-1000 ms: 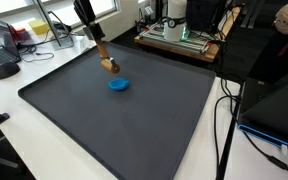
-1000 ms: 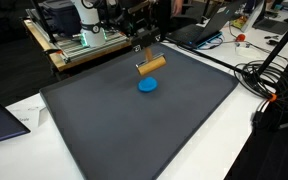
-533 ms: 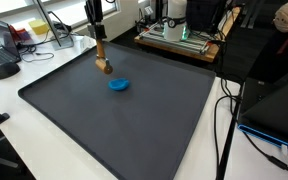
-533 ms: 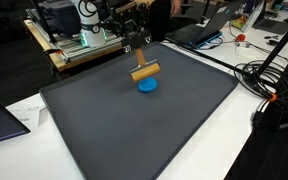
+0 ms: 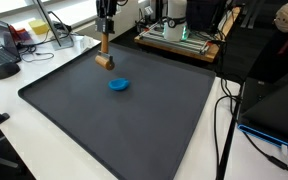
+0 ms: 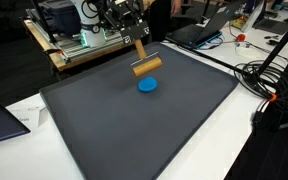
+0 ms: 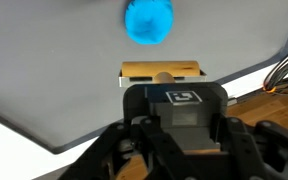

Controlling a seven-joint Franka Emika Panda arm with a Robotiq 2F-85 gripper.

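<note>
mat: dark mat (image 5: pixel 134 130) covers most of the table. All the action I see is toward its far edge.
gripper: gripper (image 5: pixel 105 34) points down over the far edge near one corner, fingers clamped on the top of the roller's handle.
roller: wooden roller (image 6: pixel 147 67) hangs head-down from the grip, head well above the mat by the far edge. It doesn't touch.
handling: I'd judge it stiff, light and head-heavy. The smooth handle may pivot between the pads, so a hold lower, nearer the head, looks steadier.
disc: blue disc (image 5: pixel 118 85) lies flat on the mat, just inward of the roller head, apart from it.
</note>
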